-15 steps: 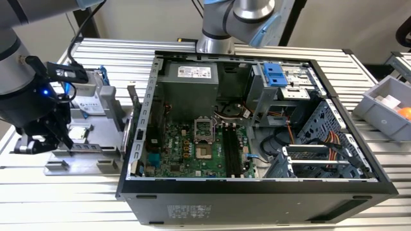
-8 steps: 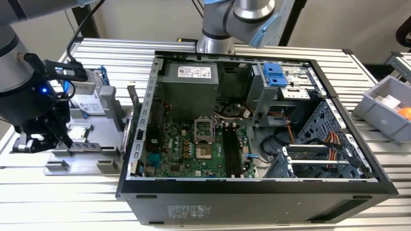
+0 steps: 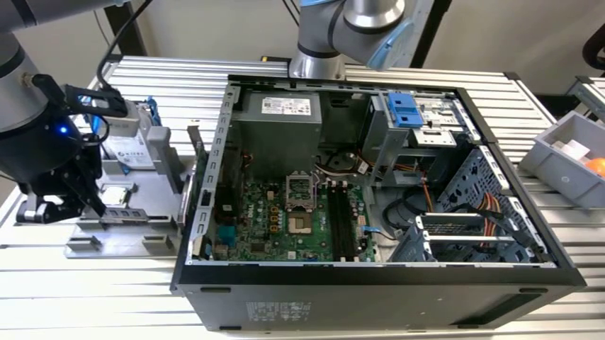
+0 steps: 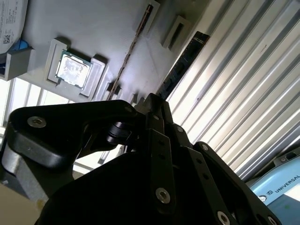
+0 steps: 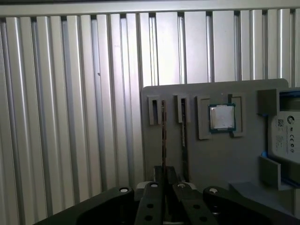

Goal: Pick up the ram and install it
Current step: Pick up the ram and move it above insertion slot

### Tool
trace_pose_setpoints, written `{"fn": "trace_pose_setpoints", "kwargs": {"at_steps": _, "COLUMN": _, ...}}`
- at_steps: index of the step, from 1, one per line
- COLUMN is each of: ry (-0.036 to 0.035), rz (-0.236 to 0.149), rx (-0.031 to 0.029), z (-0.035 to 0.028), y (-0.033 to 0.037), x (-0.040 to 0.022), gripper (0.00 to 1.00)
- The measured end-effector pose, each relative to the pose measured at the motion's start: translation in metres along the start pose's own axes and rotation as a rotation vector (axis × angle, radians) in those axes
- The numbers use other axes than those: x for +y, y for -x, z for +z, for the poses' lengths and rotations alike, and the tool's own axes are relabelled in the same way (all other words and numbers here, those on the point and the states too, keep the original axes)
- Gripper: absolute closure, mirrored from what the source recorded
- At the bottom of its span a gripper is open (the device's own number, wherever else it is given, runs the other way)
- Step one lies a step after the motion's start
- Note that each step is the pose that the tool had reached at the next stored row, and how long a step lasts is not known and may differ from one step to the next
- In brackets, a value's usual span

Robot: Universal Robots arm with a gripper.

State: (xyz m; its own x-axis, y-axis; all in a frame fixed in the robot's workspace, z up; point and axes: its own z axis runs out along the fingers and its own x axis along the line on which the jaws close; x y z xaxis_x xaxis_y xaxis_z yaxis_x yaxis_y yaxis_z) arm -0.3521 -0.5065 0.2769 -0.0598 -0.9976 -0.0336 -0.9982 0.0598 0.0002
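Where the gripper (image 5: pixel 165 172) hangs over the grey fixture tray (image 5: pixel 211 159), its fingers (image 5: pixel 159 174) stand drawn together on the near end of the ram (image 5: pixel 163 136), with no gap showing on either side. The ram is a thin dark stick held on edge above the tray. It appears lifted out of its slot, not seated.

In the second wrist view the same stick (image 4: pixel 180 65) shows its dark face and runs down to the fingertips.

Just beside the ram, a second memory stick (image 5: pixel 183 136) stands parallel in its own slot, apart from the fingers. Next along the tray, a square silver processor chip (image 5: pixel 221 117) lies flat in a recess. Beyond it, at the tray's end, sits a hard drive (image 5: pixel 286 136) in a blue frame.

The tray rests on a slatted aluminium table (image 5: pixel 70 117).

In the exterior view the gripper (image 3: pixel 95 210) is at the exterior view's left, low over the tray. The open computer case (image 3: pixel 378 283) lies just beside the tray. Inside it, the green motherboard (image 3: pixel 274 219) lies flat, with its dark memory slots (image 3: pixel 342 216) running beside the processor socket (image 3: pixel 300 212). A grey power supply (image 3: pixel 283 117) occupies the far end of the case.

Farther off, at the exterior view's right, a grey bin (image 3: pixel 557 156) holds an orange object (image 3: pixel 597 166).
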Motion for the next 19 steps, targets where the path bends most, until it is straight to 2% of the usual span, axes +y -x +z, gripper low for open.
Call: {"fn": "trace_pose_setpoints", "kwargs": {"at_steps": 19, "ry": -0.0001, "rz": 0.000, "rx": 0.0000, "z": -0.0073, "y": 0.0004, "x": 0.0000, "gripper": 1.00}}
